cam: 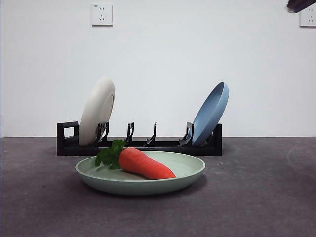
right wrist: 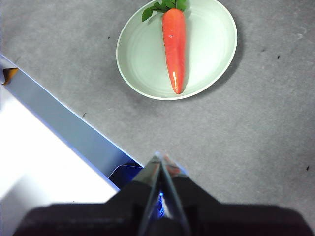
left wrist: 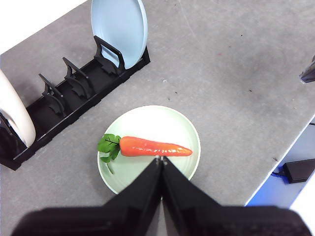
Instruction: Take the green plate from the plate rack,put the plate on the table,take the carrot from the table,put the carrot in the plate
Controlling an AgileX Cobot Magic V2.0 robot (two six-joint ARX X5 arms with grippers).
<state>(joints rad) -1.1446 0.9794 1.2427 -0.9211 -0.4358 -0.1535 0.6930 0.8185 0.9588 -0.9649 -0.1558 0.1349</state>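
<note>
The green plate (cam: 140, 177) lies flat on the table (cam: 256, 197) in front of the plate rack (cam: 138, 143). The carrot (cam: 145, 164) lies in the plate, leaves toward the rack's square loop end. In the left wrist view the plate (left wrist: 147, 128) and carrot (left wrist: 152, 146) sit below my left gripper (left wrist: 161, 160), which is shut and empty, high above them. In the right wrist view the plate (right wrist: 206, 54) and carrot (right wrist: 174, 46) lie far from my right gripper (right wrist: 160, 158), shut and empty over the table's edge.
A cream-white plate (cam: 97, 110) stands in the rack's left end and a light blue plate (cam: 211, 113) leans in its right end. A black arm tip (cam: 300, 5) shows at the top right corner. The table edge (left wrist: 290, 147) runs near the plate.
</note>
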